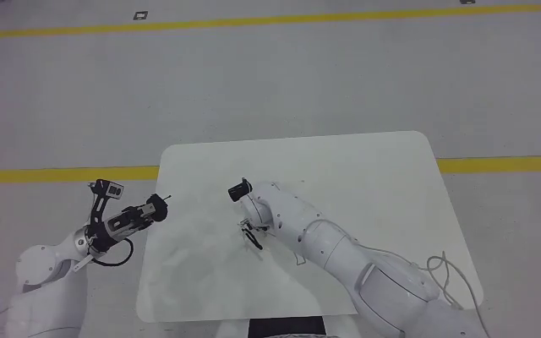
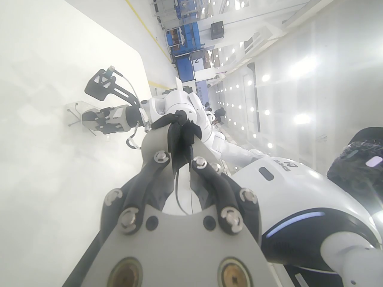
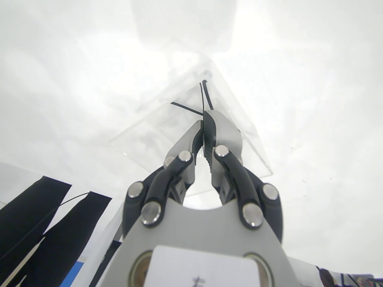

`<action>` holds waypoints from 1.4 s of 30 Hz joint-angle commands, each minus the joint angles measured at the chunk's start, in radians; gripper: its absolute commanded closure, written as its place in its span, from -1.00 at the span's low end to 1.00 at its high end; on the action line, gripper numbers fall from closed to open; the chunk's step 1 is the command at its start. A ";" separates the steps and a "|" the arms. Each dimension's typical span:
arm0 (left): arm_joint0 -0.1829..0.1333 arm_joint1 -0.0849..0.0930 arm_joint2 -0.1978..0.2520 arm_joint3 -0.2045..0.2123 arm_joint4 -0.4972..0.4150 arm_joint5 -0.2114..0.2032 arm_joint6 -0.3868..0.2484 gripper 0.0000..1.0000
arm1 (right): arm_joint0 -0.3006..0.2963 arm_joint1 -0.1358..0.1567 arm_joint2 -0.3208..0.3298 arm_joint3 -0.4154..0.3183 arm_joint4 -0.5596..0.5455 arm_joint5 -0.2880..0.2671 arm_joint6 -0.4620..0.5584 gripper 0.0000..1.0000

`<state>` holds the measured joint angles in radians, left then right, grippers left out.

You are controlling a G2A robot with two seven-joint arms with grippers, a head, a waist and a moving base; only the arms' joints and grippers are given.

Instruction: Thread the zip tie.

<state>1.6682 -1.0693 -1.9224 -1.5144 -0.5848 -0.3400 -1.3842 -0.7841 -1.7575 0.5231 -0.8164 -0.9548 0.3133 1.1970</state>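
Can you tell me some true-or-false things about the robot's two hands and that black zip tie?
1. The right gripper is shut on the black zip tie. True.
2. The zip tie is held over a clear plate. True.
3. The table is green. False: it is white.
4. The left gripper touches the clear plate. False: it is by the table's edge, well apart from the plate.

The table (image 1: 355,169) under the clear plate (image 3: 155,132) is smooth, matt white. The plate is glossy transparent plastic. Over it is held a thin black plastic zip tie (image 3: 206,97). The right hand (image 3: 204,119) is satin grey metal with ribbed black pads (image 3: 210,128).
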 commanded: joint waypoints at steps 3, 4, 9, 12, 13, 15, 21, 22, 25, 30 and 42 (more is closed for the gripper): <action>0.000 0.000 0.000 0.000 0.000 0.000 0.000 1.00 | -0.003 -0.001 0.004 -0.010 -0.012 0.008 0.004 1.00; 0.000 0.000 0.000 0.000 0.000 0.000 0.000 1.00 | -0.005 -0.001 0.006 -0.015 -0.014 0.008 0.004 1.00; 0.000 0.000 0.000 0.000 0.000 0.000 0.000 1.00 | -0.019 0.010 0.033 -0.068 -0.016 -0.002 0.017 1.00; 0.000 0.000 0.000 0.000 0.000 0.000 0.000 1.00 | -0.034 0.024 0.059 -0.111 -0.019 -0.017 0.032 1.00; 0.000 0.000 0.000 0.000 0.000 0.000 0.000 1.00 | -0.039 0.029 0.068 -0.127 -0.019 -0.022 0.037 1.00; 0.000 0.000 0.000 0.000 0.000 0.000 0.000 1.00 | -0.055 0.043 0.095 -0.162 -0.015 -0.043 0.048 1.00; 0.000 0.000 0.000 0.000 0.000 0.000 0.000 1.00 | -0.109 0.084 0.178 -0.270 0.003 -0.115 0.086 1.00; 0.000 0.000 0.000 0.000 0.000 0.000 0.000 1.00 | -0.121 0.094 0.197 -0.293 0.006 -0.128 0.095 1.00; 0.000 0.000 0.000 0.000 0.000 0.000 0.000 1.00 | -0.154 0.114 0.246 -0.350 0.027 -0.164 0.114 1.00; 0.000 0.000 0.000 0.000 0.000 0.000 0.000 1.00 | -0.215 0.149 0.336 -0.437 0.077 -0.233 0.142 1.00; 0.000 0.000 0.000 0.000 0.000 0.000 0.000 1.00 | -0.321 0.191 0.494 -0.542 0.373 -0.419 0.047 1.00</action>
<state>1.6682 -1.0693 -1.9224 -1.5144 -0.5848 -0.3400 -1.3842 -1.1010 -1.5675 1.0139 -1.3556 -0.6045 -0.0915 1.2607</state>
